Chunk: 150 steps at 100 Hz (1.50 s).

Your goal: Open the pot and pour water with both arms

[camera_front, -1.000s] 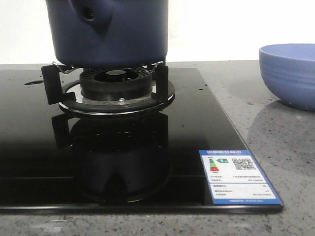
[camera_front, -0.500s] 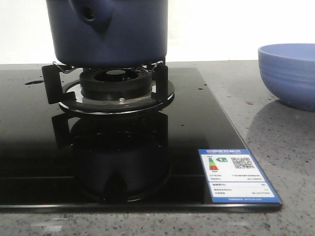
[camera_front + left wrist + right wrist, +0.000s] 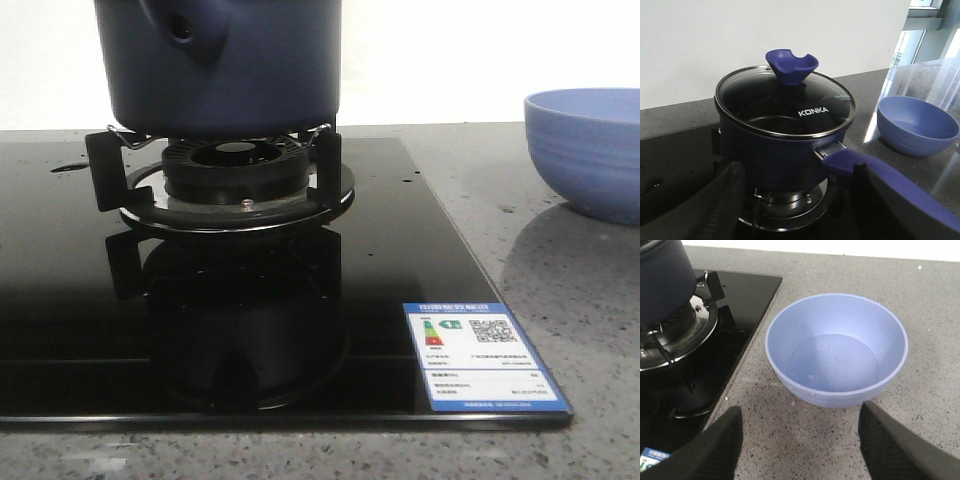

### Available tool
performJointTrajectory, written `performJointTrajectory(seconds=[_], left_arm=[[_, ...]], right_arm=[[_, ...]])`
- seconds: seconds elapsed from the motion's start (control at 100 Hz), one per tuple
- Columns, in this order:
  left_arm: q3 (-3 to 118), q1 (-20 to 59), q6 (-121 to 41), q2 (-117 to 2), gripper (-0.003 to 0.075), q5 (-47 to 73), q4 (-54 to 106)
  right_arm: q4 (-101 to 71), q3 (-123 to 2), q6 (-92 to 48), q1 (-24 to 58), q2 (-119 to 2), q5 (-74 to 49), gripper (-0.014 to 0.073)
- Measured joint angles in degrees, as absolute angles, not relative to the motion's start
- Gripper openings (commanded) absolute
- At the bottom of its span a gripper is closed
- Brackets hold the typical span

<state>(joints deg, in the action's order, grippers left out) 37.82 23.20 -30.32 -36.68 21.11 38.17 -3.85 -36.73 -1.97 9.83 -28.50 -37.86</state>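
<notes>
Across the last second almost nothing had changed: in the front view the pot (image 3: 220, 65) sat on the burner grate (image 3: 225, 175) of the black glass hob (image 3: 380, 250) just as it had in the two earlier frames, its handle stub pointing toward the camera, and the periwinkle bowl (image 3: 585, 150) at the right edge had drifted only by a hair, which could be camera jitter rather than real movement. That stillness suggested the task had barely begun. The left wrist view showed the glass lid (image 3: 785, 107), marked KONKA, seated on the pot's rim with its blue knob (image 3: 791, 65) untouched, and the long blue handle (image 3: 880, 187) reaching out toward the camera. The left gripper (image 3: 797, 205) hung in front of the pot with its fingers spread wide, the handle lying near one of them but not pinched. The right gripper (image 3: 800, 445) hovered over the grey stone counter (image 3: 805, 440) just short of the bowl, its fingers likewise spread and holding nothing. The bowl looked empty or nearly so. As a judgement, the lid had to come off first, probably by the knob, before any pouring.
</notes>
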Motion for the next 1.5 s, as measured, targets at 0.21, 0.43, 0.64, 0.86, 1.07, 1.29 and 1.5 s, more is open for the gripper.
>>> performJointTrajectory(seconds=[0.21,0.43,0.64,0.86,1.07,1.29,1.5], left_arm=[[42.6,23.2,-38.6,-46.9,0.0452,19.3,45.9],[50.4,23.2,-50.6,-59.8,0.0453,17.8,55.3],[57.9,23.2,-54.5,-69.2,0.0540,18.8,57.2],[63.3,23.2,-55.5,-75.2,0.0547,22.6,57.7],[65.6,23.2,-57.3,-77.9,0.0547,23.1,58.3],[66.9,23.2,-62.0,-81.0,0.0542,23.1,60.7],[67.0,23.2,-63.8,-81.8,0.0363,22.8,61.7]], right_arm=[[-3.8,-36.7,-2.0,9.8,-28.5,-36.4,0.0451],[-3.9,-36.7,-2.0,9.8,-28.5,-36.4,0.0451],[-4.0,-36.7,-2.1,9.8,-28.5,-36.4,0.0451],[-4.0,-36.7,-2.1,9.8,-28.5,-36.3,0.0451],[-4.1,-36.7,-2.1,9.8,-28.5,-36.2,0.0451],[-4.1,-36.7,-2.1,9.8,-28.5,-36.1,0.0451],[-4.1,-36.7,-2.1,9.8,-28.5,-36.1,0.0451]])
